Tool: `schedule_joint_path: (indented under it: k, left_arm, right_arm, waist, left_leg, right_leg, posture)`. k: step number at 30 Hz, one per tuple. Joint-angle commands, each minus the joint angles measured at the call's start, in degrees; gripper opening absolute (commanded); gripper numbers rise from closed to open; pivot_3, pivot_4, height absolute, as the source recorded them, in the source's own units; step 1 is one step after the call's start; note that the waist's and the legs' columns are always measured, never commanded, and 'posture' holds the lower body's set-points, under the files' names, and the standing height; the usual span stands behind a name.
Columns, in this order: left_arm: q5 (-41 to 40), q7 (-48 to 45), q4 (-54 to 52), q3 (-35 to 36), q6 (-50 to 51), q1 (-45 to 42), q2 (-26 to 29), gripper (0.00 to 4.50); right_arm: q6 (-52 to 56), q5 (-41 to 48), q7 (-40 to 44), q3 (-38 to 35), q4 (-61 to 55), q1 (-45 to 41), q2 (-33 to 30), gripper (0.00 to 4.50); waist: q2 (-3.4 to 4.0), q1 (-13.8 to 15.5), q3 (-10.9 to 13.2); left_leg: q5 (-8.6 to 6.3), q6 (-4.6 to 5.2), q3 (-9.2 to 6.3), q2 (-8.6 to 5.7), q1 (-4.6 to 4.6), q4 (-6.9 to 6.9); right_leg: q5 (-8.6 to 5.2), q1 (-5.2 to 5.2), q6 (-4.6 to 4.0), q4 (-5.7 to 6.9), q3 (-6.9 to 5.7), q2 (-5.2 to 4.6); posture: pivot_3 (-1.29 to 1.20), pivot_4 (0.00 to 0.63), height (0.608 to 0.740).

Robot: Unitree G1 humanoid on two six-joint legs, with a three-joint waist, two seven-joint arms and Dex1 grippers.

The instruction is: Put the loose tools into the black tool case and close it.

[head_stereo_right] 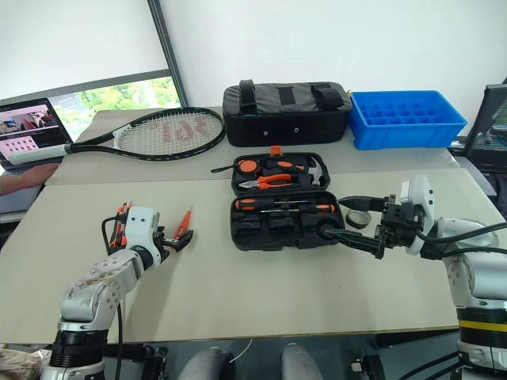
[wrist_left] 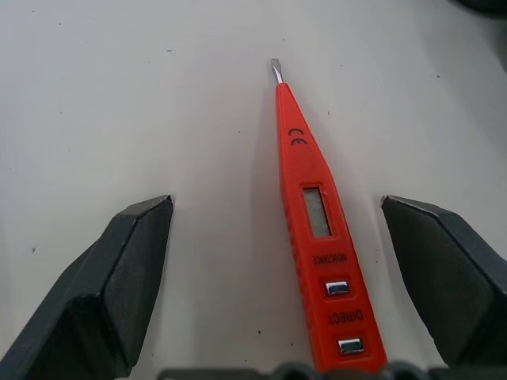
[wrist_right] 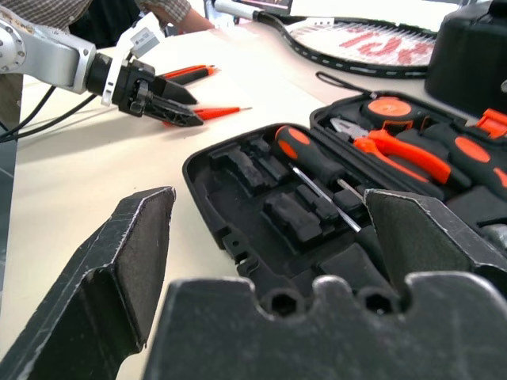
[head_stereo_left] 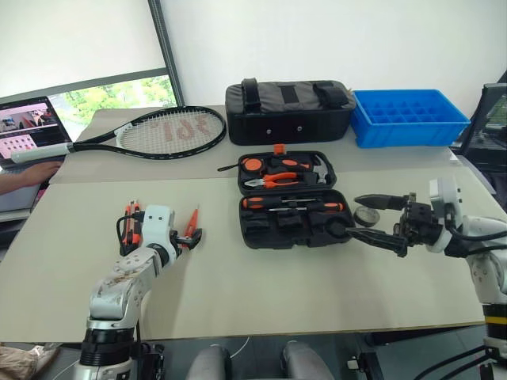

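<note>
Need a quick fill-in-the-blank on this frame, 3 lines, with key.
1. The tool case lies ____ on the table.
2. The orange tester lies between the open fingers of the ____ tool.
3. Behind the case stands a black bag; to its right, a ____ crate.

Missing: open; left; blue

Small moulded-plastic tool case [head_stereo_left: 289, 202]: black, orange latch. Pliers [head_stereo_left: 271, 181] inside: orange handles. Slim plastic tester screwdriver [wrist_left: 315, 229]: bright orange, grey window, 2 silver buttons. Rectangular plastic crate [head_stereo_left: 409, 116]: blue. Tennis racket [head_stereo_left: 150, 132]: black frame, white strings, red mark. Table [head_stereo_left: 238, 301]: plain beige.
</note>
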Motion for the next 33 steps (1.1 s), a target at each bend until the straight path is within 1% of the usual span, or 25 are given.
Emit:
schedule_joint_path:
  k: [1,2,3,4,5,7,10,12,18,22,29,31,33]
  left_arm:
    - [0.1,0.7,1.7,1.1,1.4,0.4,-1.1,4.24]
    - [0.1,0.8,1.8,1.3,1.4,0.5,-1.4,3.98]
    - [0.1,0.9,1.7,1.4,1.4,0.6,-1.6,3.82]
    - [0.1,0.9,1.7,1.6,1.5,0.7,-1.9,3.48]
    - [0.0,0.9,1.6,1.7,1.6,0.7,-2.0,3.01]
    - [-0.1,1.1,1.8,2.2,1.6,0.9,-2.5,2.30]
    - [0.2,1.1,1.8,2.6,1.6,1.2,-2.5,1.11]
    - [0.3,0.9,1.8,2.8,1.7,1.2,-2.3,0.47]
    - [0.1,0.6,1.9,4.1,-0.2,-0.2,-2.4,0.51]
    - [0.0,-0.3,2.2,4.8,-3.2,-1.3,-2.4,0.51]
    - [1.1,-11.2,3.3,0.7,-12.5,-3.8,2.8,0.51]
    - [-0.1,-13.5,4.3,1.2,-12.5,-4.6,3.9,0.51]
    - [-1.1,-16.3,5.5,2.3,-13.2,-7.3,6.0,0.51]
  right_arm:
    - [-0.2,1.7,-0.1,-1.9,-2.2,0.1,-0.8,4.48]
    - [-0.2,1.7,-0.2,-1.8,-2.3,0.1,-0.8,4.50]
    - [-0.2,1.8,-0.3,-1.8,-2.5,0.1,-0.8,4.50]
    - [-0.2,1.9,-0.3,-1.7,-2.6,0.1,-0.9,4.50]
    - [-0.2,1.9,-0.4,-1.7,-2.7,0.1,-0.9,4.50]
    - [-0.3,1.9,-0.5,-1.6,-3.0,0.3,-0.8,4.50]
    - [-0.6,1.9,-0.7,-1.5,-3.5,0.7,-0.6,4.50]
    - [-1.0,1.7,-0.8,-1.5,-3.6,1.1,-0.4,4.50]
    - [-1.6,1.6,-1.3,-1.6,-4.0,1.9,-0.1,4.50]
    - [-1.9,1.7,-1.5,-1.7,-4.3,2.6,0.1,4.50]
    - [-3.5,1.9,-1.4,-2.5,-3.7,3.1,0.2,4.50]
    - [-4.3,1.7,-1.1,-2.6,-3.2,3.3,0.1,4.50]
    - [-5.4,1.6,-0.4,-3.1,-2.3,3.9,0.0,4.50]
  waist:
    - [0.00,0.0,0.0]
    - [0.01,0.0,0.0]
    - [0.01,0.0,0.0]
    - [0.01,0.0,0.0]
    - [0.01,0.0,0.0]
    - [0.01,0.1,0.0]
    - [0.01,0.2,0.0]
    - [0.00,0.3,0.0]
    - [0.00,0.3,0.0]
    - [-0.02,0.3,0.0]
    - [-0.04,0.3,0.0]
    - [-0.03,0.3,0.0]
    - [-0.01,0.2,0.0]
  left_leg:
    - [0.00,0.00,0.00,0.00,0.01,0.00]
    - [0.00,0.00,0.00,-0.01,0.02,0.02]
    - [0.00,0.00,0.01,-0.01,0.02,0.02]
    - [0.00,0.00,0.01,0.00,0.02,0.02]
    - [0.00,0.00,0.01,0.00,0.02,0.02]
    - [0.00,0.00,0.01,-0.01,0.01,0.02]
    - [0.00,0.00,0.01,-0.04,-0.01,0.02]
    - [0.00,0.00,0.00,-0.05,-0.01,0.03]
    - [0.00,-0.01,0.01,-0.04,0.00,0.03]
    - [0.01,-0.02,0.01,-0.04,0.00,0.03]
    - [0.02,-0.04,0.11,-0.03,-0.10,0.02]
    - [0.02,-0.04,0.11,-0.03,-0.11,0.00]
    - [0.02,-0.03,0.11,-0.02,-0.13,-0.04]
  right_leg:
    - [0.00,0.01,0.00,0.00,0.00,0.00]
    - [0.00,0.02,0.01,0.00,0.00,-0.01]
    - [0.00,0.02,0.01,0.00,0.00,0.00]
    - [0.00,0.02,0.01,0.00,0.01,0.00]
    - [-0.01,0.02,0.01,0.00,0.01,0.00]
    - [-0.01,0.02,0.01,-0.01,0.01,-0.01]
    - [-0.01,0.02,0.01,-0.03,0.01,-0.05]
    - [-0.01,0.03,0.01,-0.04,0.00,-0.06]
    - [-0.01,0.03,0.02,-0.04,0.01,-0.05]
    - [-0.01,0.03,0.02,-0.03,-0.02,-0.05]
    - [-0.01,-0.01,0.02,-0.12,-0.08,-0.02]
    - [-0.01,-0.01,0.02,-0.19,-0.07,-0.04]
    - [-0.01,0.00,0.01,-0.29,-0.08,-0.03]
  posture:
    - [0.00,0.150,0.707]
    - [0.00,0.150,0.707]
    - [0.00,0.150,0.707]
    - [0.00,0.150,0.707]
    - [0.00,0.150,0.707]
    - [0.00,0.150,0.707]
    - [0.00,0.150,0.707]
    - [0.00,0.150,0.707]
    - [0.00,0.150,0.707]
    - [0.00,0.150,0.707]
    - [0.00,0.150,0.707]
    - [0.00,0.150,0.707]
    - [0.00,0.150,0.707]
